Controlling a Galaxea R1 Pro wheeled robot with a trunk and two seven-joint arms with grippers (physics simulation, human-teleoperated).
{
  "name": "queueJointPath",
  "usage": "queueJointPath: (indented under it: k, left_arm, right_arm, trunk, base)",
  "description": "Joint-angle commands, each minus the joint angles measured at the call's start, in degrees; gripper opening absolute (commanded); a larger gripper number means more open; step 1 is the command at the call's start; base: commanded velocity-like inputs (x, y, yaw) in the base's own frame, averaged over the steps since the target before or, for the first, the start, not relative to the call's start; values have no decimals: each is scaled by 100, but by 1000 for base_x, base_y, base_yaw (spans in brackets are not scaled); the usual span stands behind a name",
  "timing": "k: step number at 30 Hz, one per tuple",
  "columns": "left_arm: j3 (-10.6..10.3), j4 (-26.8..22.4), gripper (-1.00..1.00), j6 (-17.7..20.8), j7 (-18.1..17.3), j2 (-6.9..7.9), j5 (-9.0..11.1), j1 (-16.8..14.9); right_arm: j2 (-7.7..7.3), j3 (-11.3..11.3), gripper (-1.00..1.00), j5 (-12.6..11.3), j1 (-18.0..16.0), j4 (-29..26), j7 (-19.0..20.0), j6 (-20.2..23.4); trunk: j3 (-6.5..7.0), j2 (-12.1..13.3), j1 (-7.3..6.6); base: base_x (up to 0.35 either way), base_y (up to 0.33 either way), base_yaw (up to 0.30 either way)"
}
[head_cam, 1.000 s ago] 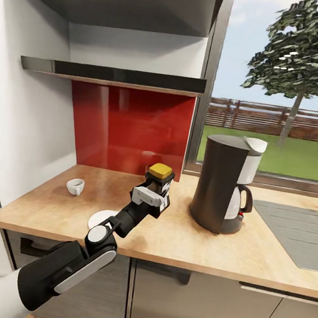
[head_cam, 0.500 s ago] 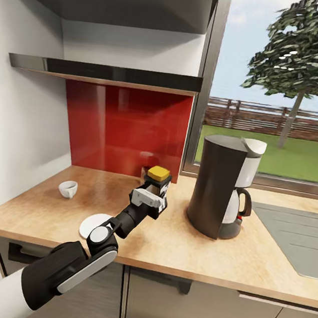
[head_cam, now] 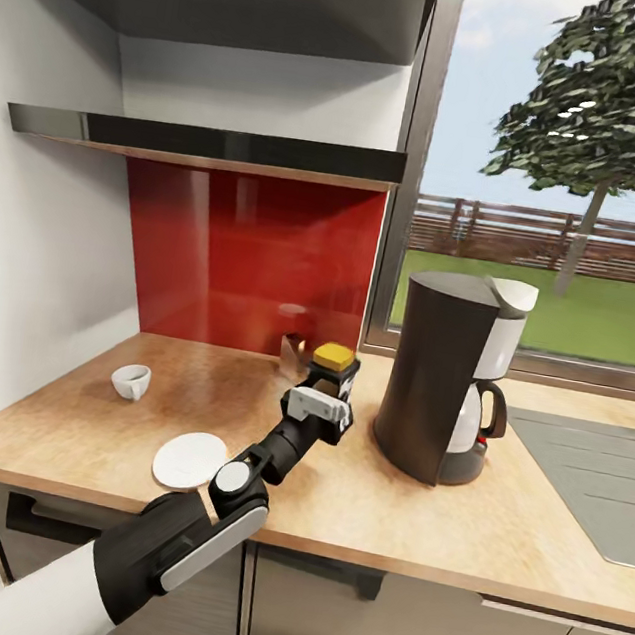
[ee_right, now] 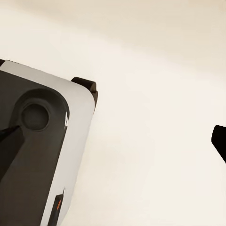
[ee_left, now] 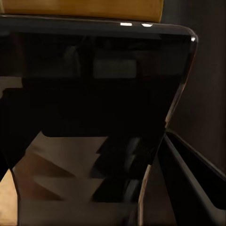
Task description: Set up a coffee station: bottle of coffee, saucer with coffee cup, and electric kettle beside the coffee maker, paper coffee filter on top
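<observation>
The bottle of coffee [head_cam: 335,357], dark brown with a yellow cap, is held upright just over the kitchen countertop [head_cam: 352,504], a short gap left of the coffee maker [head_cam: 446,376]. My left gripper [head_cam: 329,386] is shut on it from the near side, hiding its base. In the left wrist view the dark bottle [ee_left: 94,94] sits close up between the fingers. The saucer [head_cam: 189,460] lies near the counter's front edge, and the coffee cup [head_cam: 131,381] stands apart on the wood to its left. The kitchen shelf [head_cam: 211,144] is bare. My right gripper [ee_right: 113,141] hangs open over pale floor.
A red backsplash [head_cam: 245,257] runs behind the counter, with a small brownish object [head_cam: 294,355] at its foot. A sink [head_cam: 598,478] is set into the counter to the right of the coffee maker. The window frame [head_cam: 409,169] rises behind it.
The left arm has carried the bottle slightly right and lower, closer to the coffee maker. The saucer is now uncovered by the arm. The head camera has shifted a little.
</observation>
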Motion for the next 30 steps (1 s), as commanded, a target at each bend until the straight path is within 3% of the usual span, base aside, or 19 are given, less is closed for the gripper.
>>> queueJointPath:
  k: [1,5,18,30]
  left_arm:
    - [-19,33,-100,-15,42,-28,32,-11]
    - [-13,193,-100,-14,44,-167,31,-11]
    - [-15,401,-100,-19,35,-189,31,-12]
    - [-20,409,-100,-19,35,-203,24,-13]
  right_arm:
    - [-2,-38,100,48,-4,2,14,-20]
    - [-2,-39,100,48,-4,-2,14,-20]
    - [-2,-39,100,48,-4,-2,14,-20]
    - [-4,-42,100,48,-4,-10,14,-20]
  trunk:
    - [-7,-4,0]
    - [-7,-4,0]
    - [-7,-4,0]
    - [-7,-4,0]
  base:
    - [2,0,0]
    - [0,0,0]
    - [5,0,0]
    - [121,0,0]
